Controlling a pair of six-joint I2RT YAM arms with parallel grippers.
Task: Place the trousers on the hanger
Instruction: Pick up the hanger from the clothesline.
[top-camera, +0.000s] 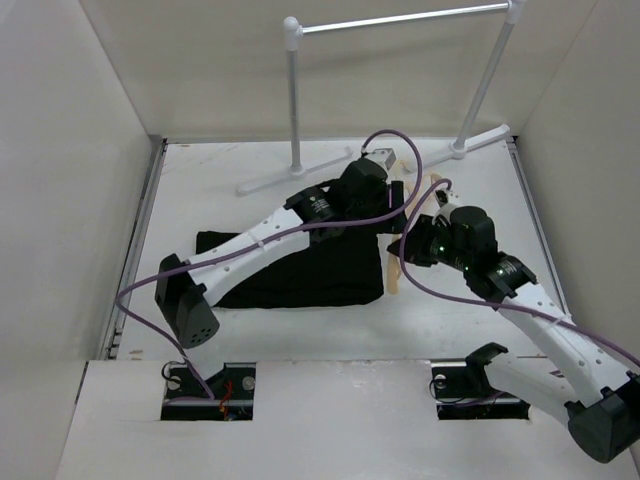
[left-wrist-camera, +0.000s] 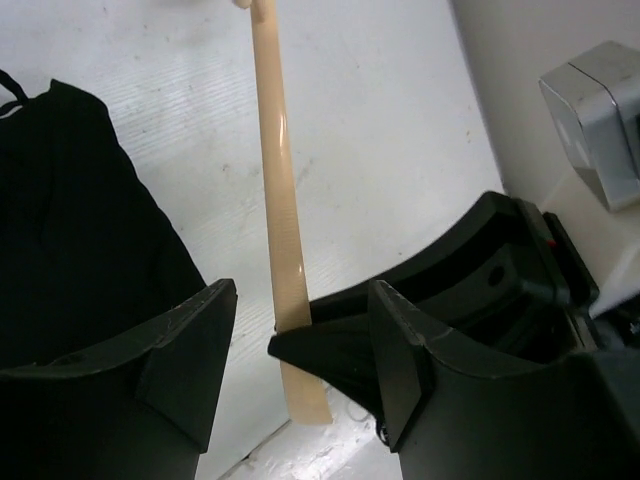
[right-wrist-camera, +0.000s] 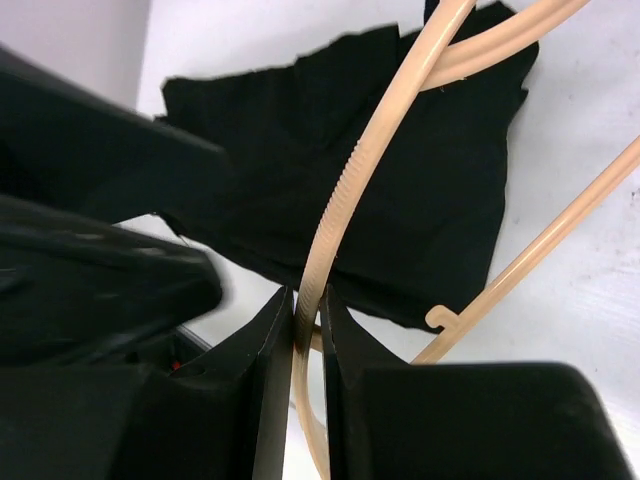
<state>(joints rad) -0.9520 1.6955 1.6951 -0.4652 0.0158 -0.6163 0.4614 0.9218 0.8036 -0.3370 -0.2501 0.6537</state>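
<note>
The black trousers (top-camera: 300, 268) lie flat on the table's middle left; they also show in the left wrist view (left-wrist-camera: 70, 230) and the right wrist view (right-wrist-camera: 390, 170). The tan wooden hanger (top-camera: 394, 272) is held up at their right edge, partly under the arms. My right gripper (right-wrist-camera: 308, 318) is shut on the hanger's ribbed curved arm (right-wrist-camera: 345, 190), and it sits at the trousers' right edge in the top view (top-camera: 414, 240). My left gripper (left-wrist-camera: 300, 300) is open, its jaws on either side of the hanger's straight bar (left-wrist-camera: 278, 180) without touching it. It is just above the right gripper in the top view (top-camera: 398, 215).
A white-and-grey rail stand (top-camera: 400, 20) stands at the back, its feet (top-camera: 300, 172) on the table. White walls close in the left, right and back. The right gripper's finger (left-wrist-camera: 330, 350) crosses between my left jaws.
</note>
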